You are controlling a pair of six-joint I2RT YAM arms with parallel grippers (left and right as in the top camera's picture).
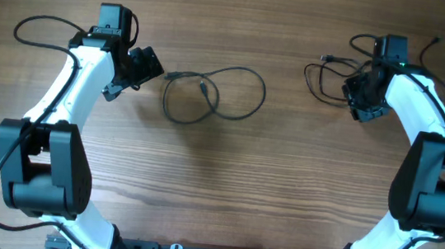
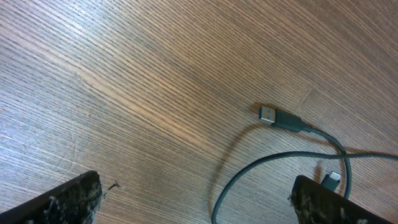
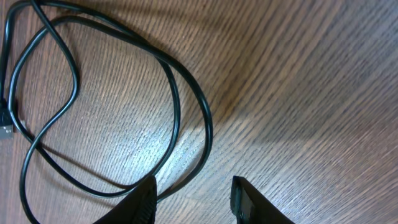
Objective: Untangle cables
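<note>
1. Left hand (image 1: 141,66) hovers over the far left of the counter (image 1: 224,191). Its fingers are spread wide apart and there's nothing between them
2. On its wrist view I've got one cable (image 2: 298,154) curving over the wood in the gap between the two fingertips. Its USB plug (image 2: 273,116) lies flat with the metal end pointing to the picture's left
3. A smaller plug (image 2: 333,180) sits just beside the finger on the picture's right; I can't tell whether they touch
4. From overhead, that cable lies loose in the middle of the counter in two overlapping loops, near the left hand but apart from it
5. Right hand (image 1: 363,100) is at the far right, over a second cable (image 3: 211,130) that is well apart from the first
6. On the right wrist view, this second cable lies in big loops that cross each other. Its outer strand runs down to the tip of the finger on the picture's left, and I can't tell if there's contact
7. The right hand's fingers stand partly apart with bare wood showing in the gap, clamped on nothing
</note>
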